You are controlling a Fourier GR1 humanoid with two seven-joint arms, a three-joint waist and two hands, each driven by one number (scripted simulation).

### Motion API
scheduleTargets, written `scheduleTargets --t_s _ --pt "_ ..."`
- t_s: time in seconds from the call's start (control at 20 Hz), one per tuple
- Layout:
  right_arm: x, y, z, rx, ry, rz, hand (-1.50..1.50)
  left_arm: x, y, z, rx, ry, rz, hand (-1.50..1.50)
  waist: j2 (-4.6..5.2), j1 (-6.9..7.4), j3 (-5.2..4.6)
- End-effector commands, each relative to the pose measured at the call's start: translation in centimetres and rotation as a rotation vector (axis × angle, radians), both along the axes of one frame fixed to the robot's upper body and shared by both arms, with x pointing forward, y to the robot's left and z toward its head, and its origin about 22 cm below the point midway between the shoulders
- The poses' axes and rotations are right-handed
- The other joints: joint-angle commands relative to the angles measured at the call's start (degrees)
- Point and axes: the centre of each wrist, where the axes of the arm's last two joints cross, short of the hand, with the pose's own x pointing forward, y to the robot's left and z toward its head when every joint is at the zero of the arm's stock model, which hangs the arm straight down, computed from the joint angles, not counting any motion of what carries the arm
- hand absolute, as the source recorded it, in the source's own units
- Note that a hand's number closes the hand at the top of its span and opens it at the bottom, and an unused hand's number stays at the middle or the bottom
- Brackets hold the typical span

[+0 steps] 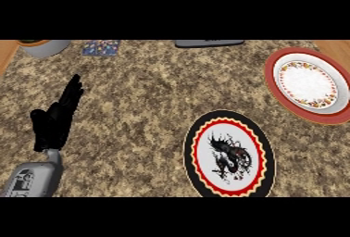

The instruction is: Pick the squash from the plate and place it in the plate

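The black left hand [53, 121] sits at the left side of the speckled brown stone worktop [137, 88]. Its fingers are straight and point to the far side. It holds nothing. Far behind it are a round grey bowl [45, 46] and a small colourful card [101, 46]. Near the middle lies an oval white plate with a black rim and a dark dragon picture [189, 155]. Far on the right lies an oval white plate with a red rim [308, 83]. I cannot tell where the squash is.
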Motion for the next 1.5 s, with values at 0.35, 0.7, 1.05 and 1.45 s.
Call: scheduleTargets --t_s 0.35,0.7,1.05,1.45 --pt "-4.5 -10.8 4.7 0.117 -0.311 0.242 1.50 0.3 -2.9 -0.4 0.004 0.000 -0.080 0.00 0.52 4.92 -0.39" --pt "2.0 -8.3 1.8 0.240 -0.210 0.279 1.50 2.7 -2.2 1.4 0.017 -0.023 -0.106 0.00 0.67 5.79 -0.47" --pt "8.8 -3.0 1.4 0.249 -0.153 0.334 1.50 1.6 -1.9 0.3 0.001 -0.001 -0.125 0.00 0.69 6.17 -0.50" --pt "11.3 1.9 -5.0 0.053 0.005 0.298 1.50 0.9 -2.1 0.4 0.012 -0.005 -0.104 0.00 0.58 5.99 -0.50"
